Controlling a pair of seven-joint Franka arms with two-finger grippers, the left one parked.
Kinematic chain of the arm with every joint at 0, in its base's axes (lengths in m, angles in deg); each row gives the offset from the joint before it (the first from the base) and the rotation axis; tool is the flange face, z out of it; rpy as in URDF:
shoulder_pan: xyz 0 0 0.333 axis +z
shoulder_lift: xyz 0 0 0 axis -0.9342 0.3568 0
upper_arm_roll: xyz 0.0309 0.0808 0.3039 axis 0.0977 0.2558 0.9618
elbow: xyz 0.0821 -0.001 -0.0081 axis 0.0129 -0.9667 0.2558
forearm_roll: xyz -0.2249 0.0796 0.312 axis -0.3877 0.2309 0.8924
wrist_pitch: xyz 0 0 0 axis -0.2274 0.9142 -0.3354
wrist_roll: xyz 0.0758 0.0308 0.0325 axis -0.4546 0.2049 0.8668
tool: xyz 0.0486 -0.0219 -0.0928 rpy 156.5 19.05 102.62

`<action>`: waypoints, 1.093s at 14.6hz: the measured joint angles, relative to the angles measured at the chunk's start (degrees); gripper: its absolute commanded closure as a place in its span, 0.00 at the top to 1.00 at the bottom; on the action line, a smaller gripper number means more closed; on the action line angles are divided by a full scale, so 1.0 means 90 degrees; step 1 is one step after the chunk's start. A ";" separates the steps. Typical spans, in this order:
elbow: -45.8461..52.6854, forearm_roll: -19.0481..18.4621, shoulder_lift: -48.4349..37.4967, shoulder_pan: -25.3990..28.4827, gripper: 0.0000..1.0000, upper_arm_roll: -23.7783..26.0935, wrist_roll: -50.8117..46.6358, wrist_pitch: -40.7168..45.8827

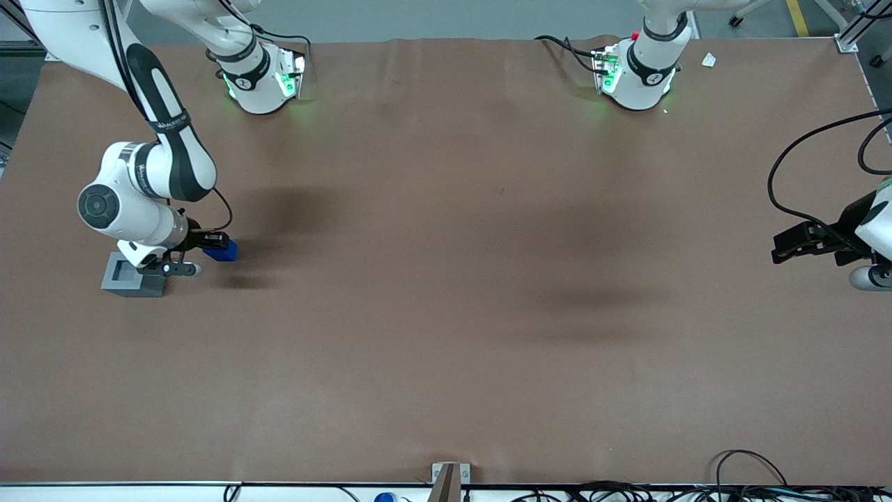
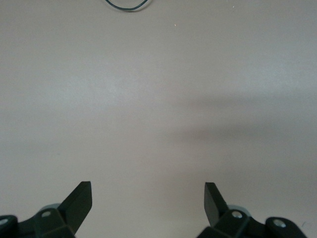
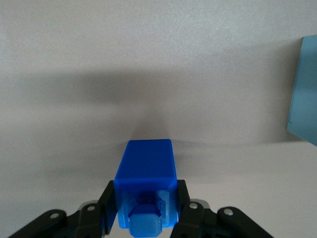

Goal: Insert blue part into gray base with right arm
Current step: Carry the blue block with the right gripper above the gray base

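The blue part [image 1: 222,251] is a small bright blue block held in my right arm's gripper [image 1: 212,242], whose two black fingers press its sides. In the right wrist view the blue part [image 3: 145,174] fills the gap between the fingers [image 3: 108,203], its narrower stub pointing at the camera. The gripper [image 3: 145,201] is shut on it. The gray base [image 1: 129,275], a light gray block with a square recess in its top, stands on the table beside the gripper, slightly nearer the front camera. An edge of the gray base [image 3: 303,94] shows in the right wrist view.
Brown table cover [image 1: 446,293] spreads under everything. The working arm's white wrist [image 1: 129,209] hangs above the gray base. Two arm pedestals [image 1: 261,77] [image 1: 637,73] stand at the table's back edge. Cables [image 1: 801,160] trail toward the parked arm's end.
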 measured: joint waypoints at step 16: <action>0.2209 -0.0004 -0.0073 -0.0991 0.05 -0.0098 0.0028 0.2394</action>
